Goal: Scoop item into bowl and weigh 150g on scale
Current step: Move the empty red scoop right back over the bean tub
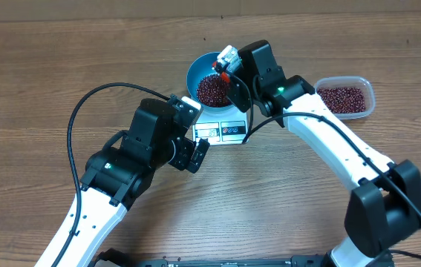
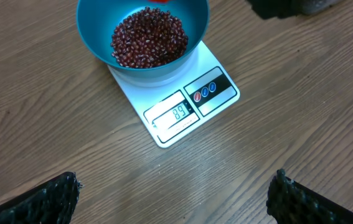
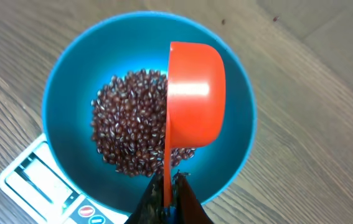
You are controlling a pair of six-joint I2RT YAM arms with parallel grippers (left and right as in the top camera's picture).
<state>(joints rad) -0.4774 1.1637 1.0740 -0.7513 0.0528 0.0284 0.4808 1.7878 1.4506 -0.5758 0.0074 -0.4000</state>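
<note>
Over the blue bowl [image 3: 64, 81], right fingers [image 3: 148, 210] were pinched shut on the handle of the orange scoop [image 3: 192, 93]; left fingers [image 2: 45, 199] stood wide, empty, near the scale [image 2: 182, 112].

beans [image 2: 150, 36] in bowl [image 2: 95, 37] on scale [image 2: 208, 68] | display [image 2: 175, 114] 89 | left tool [image 2: 175, 183] spread wide

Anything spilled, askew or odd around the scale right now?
Nothing stands out. The beans sit in the bowl, which rests on the scale; the right gripper holds the scoop tipped over it. Tiny dark specks on the table nearby: too small to tell.
</note>
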